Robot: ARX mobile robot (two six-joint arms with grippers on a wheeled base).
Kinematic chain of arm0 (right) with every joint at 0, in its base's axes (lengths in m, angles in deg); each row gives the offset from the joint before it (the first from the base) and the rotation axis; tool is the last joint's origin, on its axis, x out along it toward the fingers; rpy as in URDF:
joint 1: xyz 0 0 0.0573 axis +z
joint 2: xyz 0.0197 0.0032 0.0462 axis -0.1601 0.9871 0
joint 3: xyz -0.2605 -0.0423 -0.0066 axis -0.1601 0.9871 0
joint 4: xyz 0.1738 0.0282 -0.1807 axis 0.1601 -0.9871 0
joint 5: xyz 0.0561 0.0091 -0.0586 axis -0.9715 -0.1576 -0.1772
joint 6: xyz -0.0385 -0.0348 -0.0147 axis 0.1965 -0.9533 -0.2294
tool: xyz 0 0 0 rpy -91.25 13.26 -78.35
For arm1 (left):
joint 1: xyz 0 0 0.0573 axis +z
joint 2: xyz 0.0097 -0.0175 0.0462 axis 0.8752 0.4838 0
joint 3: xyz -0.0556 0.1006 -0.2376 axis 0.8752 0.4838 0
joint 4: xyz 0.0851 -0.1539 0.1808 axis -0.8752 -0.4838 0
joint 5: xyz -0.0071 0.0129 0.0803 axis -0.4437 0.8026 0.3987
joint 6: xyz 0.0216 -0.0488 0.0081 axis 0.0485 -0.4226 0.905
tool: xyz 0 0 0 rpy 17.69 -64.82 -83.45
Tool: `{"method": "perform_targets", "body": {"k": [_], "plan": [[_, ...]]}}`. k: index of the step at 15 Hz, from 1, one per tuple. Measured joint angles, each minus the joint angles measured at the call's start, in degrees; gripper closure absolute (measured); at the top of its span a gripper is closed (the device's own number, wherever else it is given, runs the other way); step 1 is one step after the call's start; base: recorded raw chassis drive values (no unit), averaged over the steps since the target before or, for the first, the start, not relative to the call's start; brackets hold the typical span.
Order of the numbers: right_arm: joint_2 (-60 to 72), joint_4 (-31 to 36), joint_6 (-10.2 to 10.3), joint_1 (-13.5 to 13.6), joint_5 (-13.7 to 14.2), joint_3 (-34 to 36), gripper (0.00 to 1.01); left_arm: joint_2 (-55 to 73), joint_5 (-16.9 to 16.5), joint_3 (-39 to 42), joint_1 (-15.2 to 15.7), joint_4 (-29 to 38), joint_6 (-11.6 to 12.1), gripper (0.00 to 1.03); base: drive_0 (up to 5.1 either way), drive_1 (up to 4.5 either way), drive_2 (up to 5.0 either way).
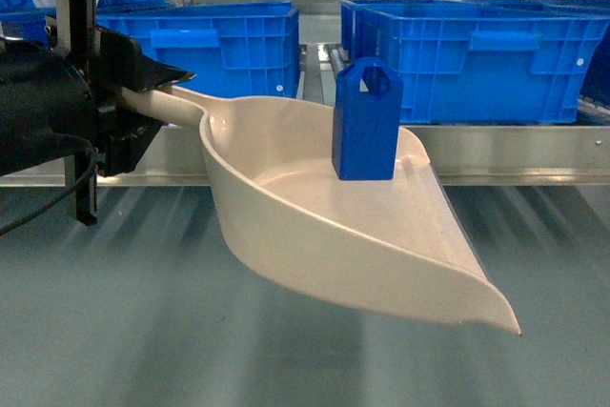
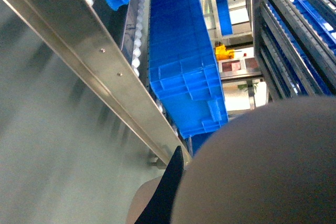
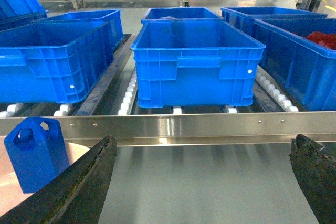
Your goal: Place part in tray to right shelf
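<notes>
The cream tray (image 1: 315,226) hangs in the air in front of the right shelf's steel front rail (image 1: 515,152). At the left my left gripper (image 1: 157,92) is shut on the tray's handle. The blue part (image 1: 367,121) stands upright inside the tray near its far wall. The left wrist view shows the tray's underside (image 2: 262,166) filling the lower right, beside one black finger (image 2: 168,187). In the right wrist view my right gripper (image 3: 202,182) is open wide and holds nothing, facing the rail (image 3: 210,127). The part (image 3: 34,153) shows at its left.
Large blue crates (image 1: 477,59) (image 3: 197,61) sit on the shelf's white roller lanes (image 3: 128,98) behind the rail. One crate at the far right holds red items (image 3: 320,38). More racks with blue crates stand behind. Grey-green floor (image 1: 143,331) lies below the tray.
</notes>
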Motion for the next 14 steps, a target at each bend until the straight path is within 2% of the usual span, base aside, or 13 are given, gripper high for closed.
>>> {"method": "perform_targets", "body": {"k": [10, 14], "plan": [[0.0, -0.1, 0.0, 0.0, 0.0, 0.0, 0.03, 0.0, 0.0, 0.0, 0.0, 0.2, -0.2, 0.9, 0.1, 4.27, -4.2], [0.3, -0.1, 0.0, 0.0, 0.0, 0.0, 0.03, 0.1, 0.0, -0.1, 0.1, 0.2, -0.1, 0.9, 0.0, 0.0, 0.0]]}}
